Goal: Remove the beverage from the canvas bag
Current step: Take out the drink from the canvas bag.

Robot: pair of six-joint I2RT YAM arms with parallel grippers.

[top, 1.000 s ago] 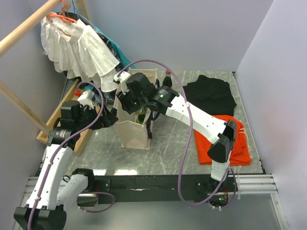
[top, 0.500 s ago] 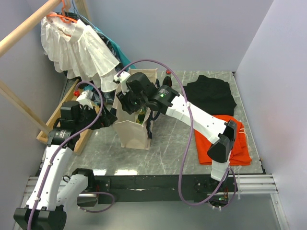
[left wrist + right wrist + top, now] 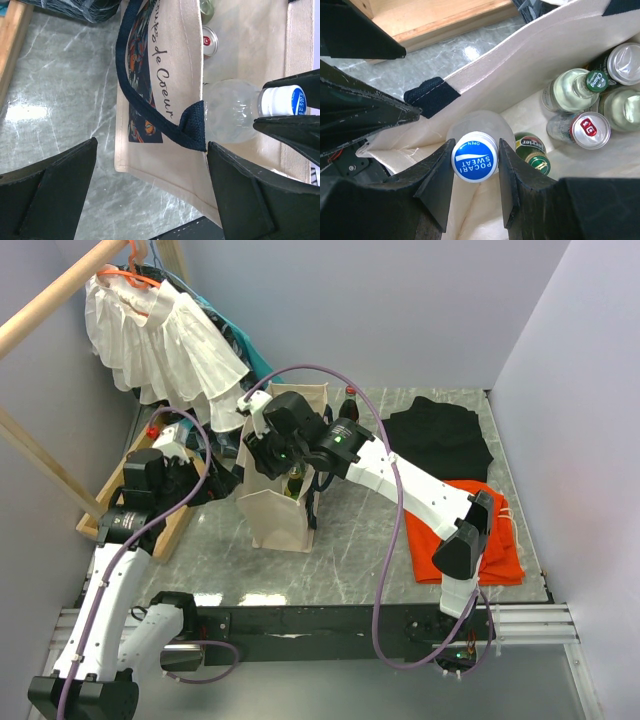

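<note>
- Right jaws pinch the Pocari Sweat bottle at its cap, inside the canvas bag on the counter.
- Left jaws gape by the bag's side, empty.
- Step looks like extraction; next, lift straight up past the rim.

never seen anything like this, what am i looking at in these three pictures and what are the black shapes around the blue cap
This is a robot with two arms bolted to the near edge of a marble table. The wide picture comes from a fixed camera above and behind the arms. The other two come from a small camera on each wrist, and the black shapes around the blue cap are the right arm's fingers.

On the table stands a canvas bag holding cans and bottles. An orange cloth and a black cloth lie to its right.

The right gripper is shut on the blue cap of a clear bottle inside the bag. The left gripper is open, its fingers close to the bag's wall.
</note>
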